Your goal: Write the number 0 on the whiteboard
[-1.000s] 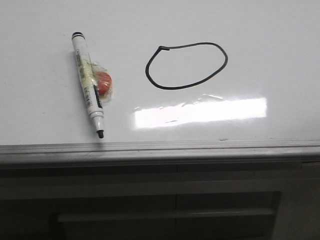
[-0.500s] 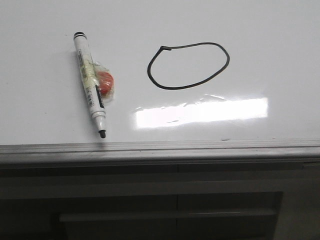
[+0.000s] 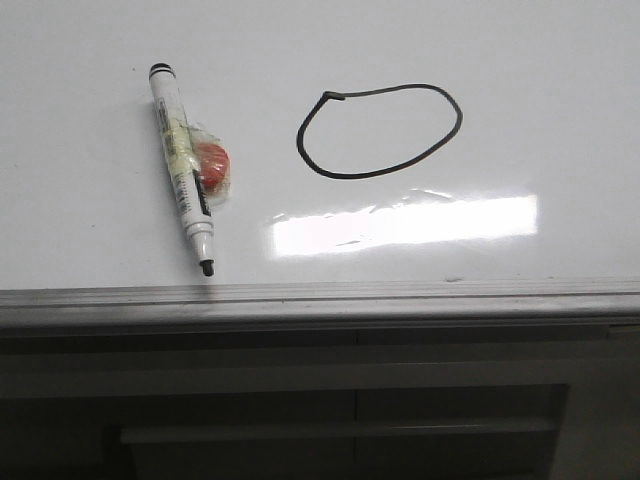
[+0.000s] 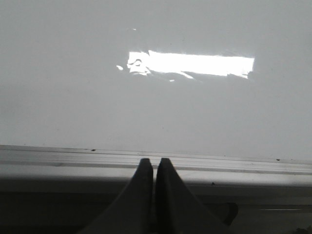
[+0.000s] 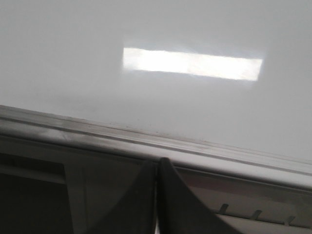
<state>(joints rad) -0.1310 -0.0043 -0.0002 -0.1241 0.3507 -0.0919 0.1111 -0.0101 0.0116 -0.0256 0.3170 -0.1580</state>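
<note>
A thin black oval loop, the number 0 (image 3: 380, 131), is drawn on the glossy whiteboard (image 3: 520, 80), right of centre in the front view. An uncapped white marker (image 3: 181, 167) lies on the board to its left, tip toward the near edge, with a red lump (image 3: 211, 165) taped to it. Neither gripper appears in the front view. My left gripper (image 4: 154, 163) is shut and empty, held back over the board's grey edge strip (image 4: 58, 158). My right gripper (image 5: 156, 164) is also shut and empty, just short of the edge strip (image 5: 73, 127).
A bright rectangular glare (image 3: 405, 223) lies on the board below the loop. A dark grey panelled cabinet front (image 3: 340, 410) drops below the board's metal edge (image 3: 320, 298).
The front view has drifted slightly, so the marker and the loop sit a few pixels further right. Nothing on the board has moved.
</note>
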